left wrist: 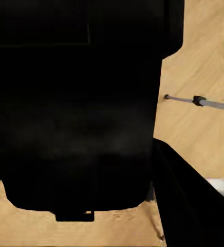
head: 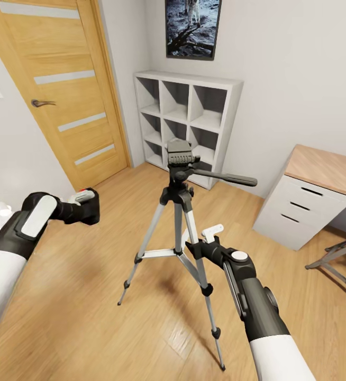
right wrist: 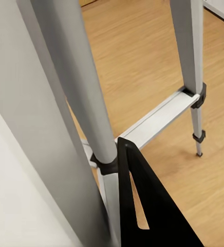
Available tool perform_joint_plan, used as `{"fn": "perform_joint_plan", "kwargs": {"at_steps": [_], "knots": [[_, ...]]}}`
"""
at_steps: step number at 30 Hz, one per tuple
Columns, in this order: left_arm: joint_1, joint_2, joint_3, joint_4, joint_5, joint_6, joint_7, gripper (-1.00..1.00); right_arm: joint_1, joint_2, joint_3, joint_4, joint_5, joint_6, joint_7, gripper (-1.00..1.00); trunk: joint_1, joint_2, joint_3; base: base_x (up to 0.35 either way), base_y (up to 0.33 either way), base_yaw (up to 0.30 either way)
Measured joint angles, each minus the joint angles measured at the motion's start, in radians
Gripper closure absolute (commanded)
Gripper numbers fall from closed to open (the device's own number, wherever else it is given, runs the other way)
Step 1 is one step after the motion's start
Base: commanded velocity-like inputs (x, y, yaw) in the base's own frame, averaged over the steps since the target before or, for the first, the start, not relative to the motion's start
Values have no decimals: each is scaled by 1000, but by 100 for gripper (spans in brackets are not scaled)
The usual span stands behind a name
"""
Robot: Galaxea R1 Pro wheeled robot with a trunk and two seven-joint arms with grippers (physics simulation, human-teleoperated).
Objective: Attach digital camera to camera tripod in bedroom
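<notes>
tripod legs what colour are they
Silver tripod legs, with black joints and feet; the head view shows them best.

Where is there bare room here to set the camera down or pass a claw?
Free: the tripod head's flat top; floor between door and tripod; the desk top. Crowded: among the tripod legs, where the right claw sits. The left claw holds the camera.

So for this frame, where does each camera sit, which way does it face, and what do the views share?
Head view: on the head, facing forward and down at the camera tripod, both arms in view.
Left wrist view: by the left gripper, facing the digital camera it holds.
Right wrist view: by the right gripper, facing the tripod legs and the brace, with one dark finger in view.
Shared: all three show the tripod and the floor.
</notes>
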Motion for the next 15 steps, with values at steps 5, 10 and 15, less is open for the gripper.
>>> {"fn": "perform_joint_plan", "kwargs": {"at_steps": [5, 10, 15], "knots": [[-211, -51, 2, 94, 12, 1, 9, 100, 0, 0, 0, 8, 0, -13, 1, 100, 0, 0, 0, 0, 0, 0], [-490, -189, 3, 343, -24, 3, 16, 100, 0, 0, 1, 7, -2, -15, 2, 100, 1, 1, 0, 0, 0, 0], [-719, -307, 4, 521, -14, 0, 18, 100, 0, 0, 1, 9, 0, -15, 1, 100, 1, 1, 0, 0, 0, 0]]}}
